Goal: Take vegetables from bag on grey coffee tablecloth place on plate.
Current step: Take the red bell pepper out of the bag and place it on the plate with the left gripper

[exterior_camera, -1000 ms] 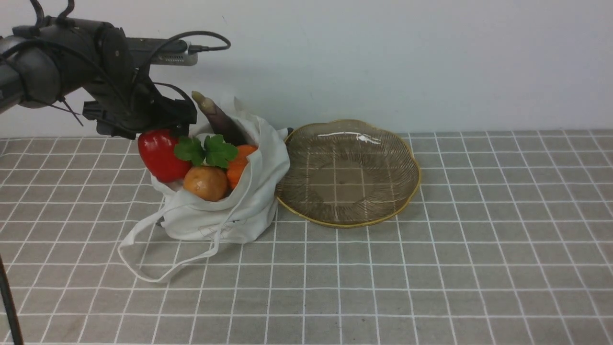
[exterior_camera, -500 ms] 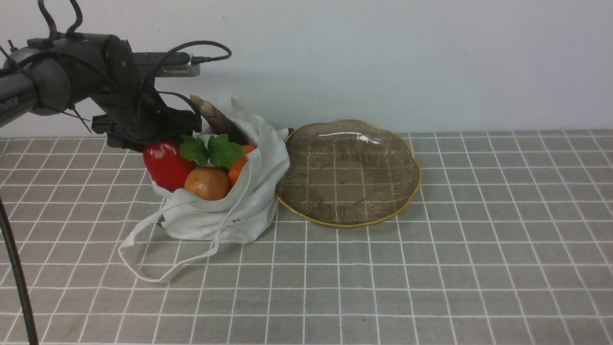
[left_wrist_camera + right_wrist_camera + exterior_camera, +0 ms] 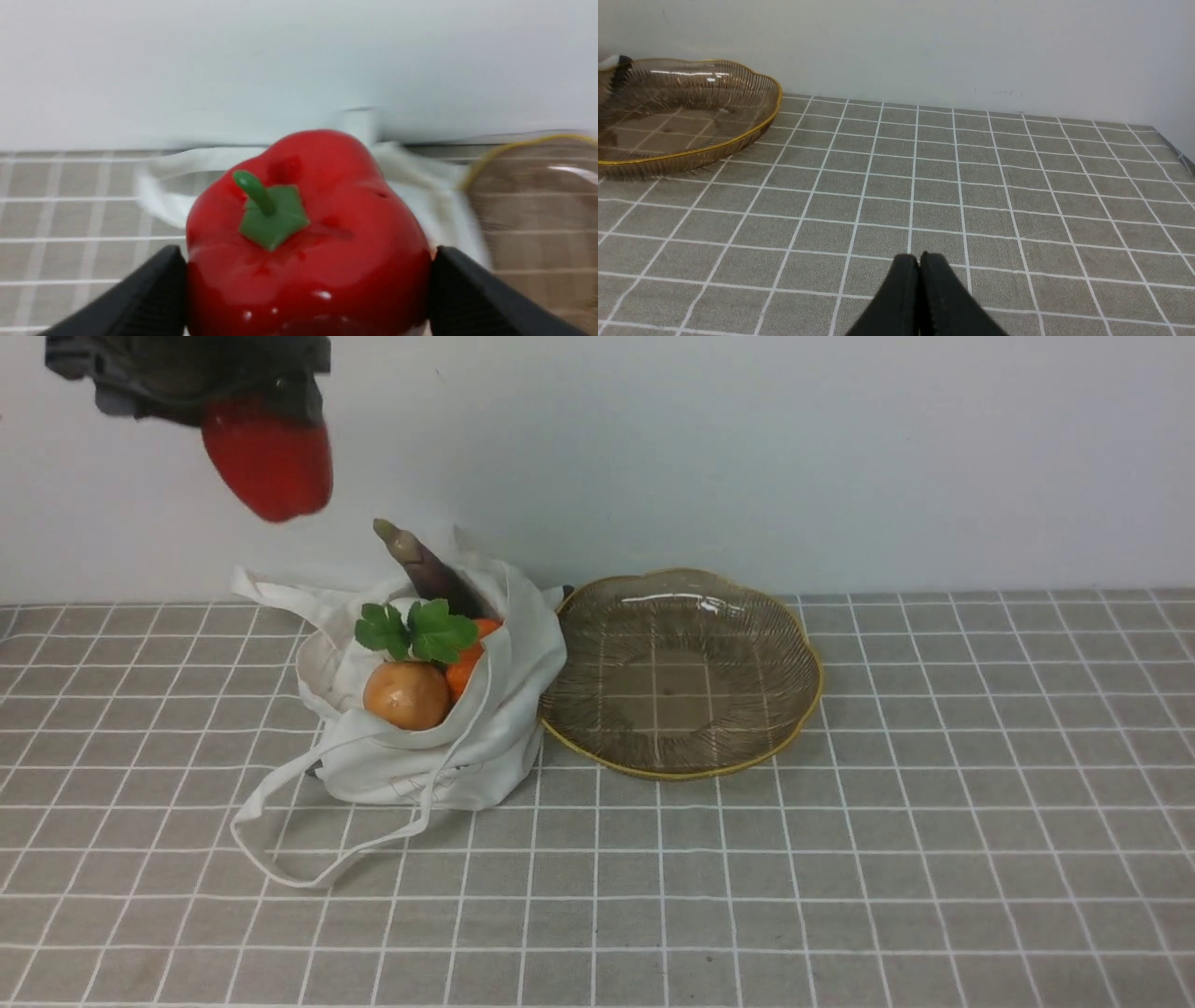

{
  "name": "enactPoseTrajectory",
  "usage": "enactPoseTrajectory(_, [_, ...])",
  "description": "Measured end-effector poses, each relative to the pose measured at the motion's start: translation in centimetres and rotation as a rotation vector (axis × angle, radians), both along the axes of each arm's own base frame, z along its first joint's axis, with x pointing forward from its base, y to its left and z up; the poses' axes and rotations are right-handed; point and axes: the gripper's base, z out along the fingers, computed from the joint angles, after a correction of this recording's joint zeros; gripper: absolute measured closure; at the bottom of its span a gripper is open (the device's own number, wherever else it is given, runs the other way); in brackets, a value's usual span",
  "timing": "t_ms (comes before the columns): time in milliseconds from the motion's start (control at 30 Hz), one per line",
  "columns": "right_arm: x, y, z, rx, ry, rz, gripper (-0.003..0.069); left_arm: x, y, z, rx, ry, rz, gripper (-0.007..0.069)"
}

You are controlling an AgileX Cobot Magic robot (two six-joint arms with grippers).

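Nearest me, the right claw is pressed together and holds nothing, low over the cloth. Further in, the bag slumps with the potato, carrot and eggplant inside, the eggplant's long axis tilting up toward the wall. The plate sits bare just right of the bag. Up by the wall, high over the bag's left side, the left claw pinches the pepper by its sides. From there the plate lies down and well to the right, past the bag, so I'd guess the carry has to clear the eggplant's tip.
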Motion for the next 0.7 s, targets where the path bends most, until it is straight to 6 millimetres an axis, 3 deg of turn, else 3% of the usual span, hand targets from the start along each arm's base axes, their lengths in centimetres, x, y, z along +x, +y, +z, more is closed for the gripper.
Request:
enactPoseTrajectory(100, [0.0, 0.0, 0.0, 0.000, 0.000, 0.000, 0.0673, -0.3, -3.2, -0.4, -0.064, 0.023, -0.105, 0.0027])
enactPoseTrajectory(167, [0.0, 0.0, 0.0, 0.000, 0.000, 0.000, 0.0673, 0.0, -7.1, -2.5, -0.111, 0.083, -0.224, 0.0027])
enactPoseTrajectory(200, [0.0, 0.0, 0.0, 0.000, 0.000, 0.000, 0.0673, -0.1, -7.4, -2.5, -0.114, 0.083, -0.234, 0.0027])
enactPoseTrajectory(300, [0.0, 0.0, 0.0, 0.000, 0.000, 0.000, 0.0673, 1.4, -13.2, -8.2, -0.126, 0.167, -0.359, 0.0027])
enactPoseTrajectory(333, [0.0, 0.0, 0.0, 0.000, 0.000, 0.000, 0.0673, 1.6, -14.2, -9.1, -0.129, 0.168, -0.370, 0.0027])
enactPoseTrajectory(367, [0.0, 0.0, 0.0, 0.000, 0.000, 0.000, 0.0673, 1.7, -14.2, -9.4, -0.130, 0.169, -0.368, 0.0027])
enactPoseTrajectory(433, [0.0, 0.0, 0.0, 0.000, 0.000, 0.000, 0.0673, 2.7, -16.9, -13.3, -0.127, 0.189, -0.385, 0.0027])
enactPoseTrajectory(467, [0.0, 0.0, 0.0, 0.000, 0.000, 0.000, 0.0673, 2.6, -17.0, -13.3, -0.128, 0.184, -0.386, 0.0027])
enactPoseTrajectory(500, [0.0, 0.0, 0.0, 0.000, 0.000, 0.000, 0.0673, 3.1, -18.1, -15.5, -0.126, 0.189, -0.387, 0.0027])
enactPoseTrajectory(700, [0.0, 0.0, 0.0, 0.000, 0.000, 0.000, 0.0673, 3.9, -19.8, -18.1, -0.140, 0.140, -0.381, 0.0027])
